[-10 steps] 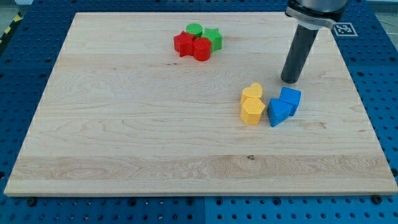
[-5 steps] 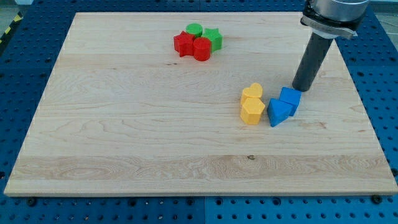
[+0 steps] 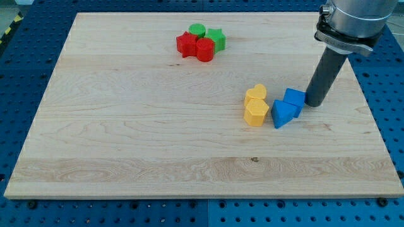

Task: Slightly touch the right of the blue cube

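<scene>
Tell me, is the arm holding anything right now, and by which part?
Nothing is held; the arm ends in a bare rod. My tip stands at the view's right of the blue cube, right beside it; contact cannot be told.

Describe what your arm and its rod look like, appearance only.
My arm shows only its end at the view's top right: a grey metallic cylinder with a flanged silver collar. Below it hangs a straight, smooth, dark grey round rod, plain and unmarked, ending in my tip. No cables are visible.

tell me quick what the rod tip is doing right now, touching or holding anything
My tip: holds nothing, at the view's right side of the blue cube; contact cannot be told.
</scene>
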You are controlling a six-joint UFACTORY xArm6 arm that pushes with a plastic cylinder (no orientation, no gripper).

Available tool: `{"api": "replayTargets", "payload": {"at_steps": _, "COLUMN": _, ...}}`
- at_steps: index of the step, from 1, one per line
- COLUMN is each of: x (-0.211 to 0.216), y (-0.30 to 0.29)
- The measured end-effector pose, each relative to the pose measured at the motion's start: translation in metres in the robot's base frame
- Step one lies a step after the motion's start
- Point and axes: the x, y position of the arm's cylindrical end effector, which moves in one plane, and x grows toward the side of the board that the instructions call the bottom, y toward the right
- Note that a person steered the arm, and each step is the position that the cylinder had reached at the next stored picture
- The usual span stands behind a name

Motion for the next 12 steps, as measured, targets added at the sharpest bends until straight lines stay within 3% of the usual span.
{"api": "replayTargets", "payload": {"at_steps": 12, "x": 0.0001, "y": -0.0129}}
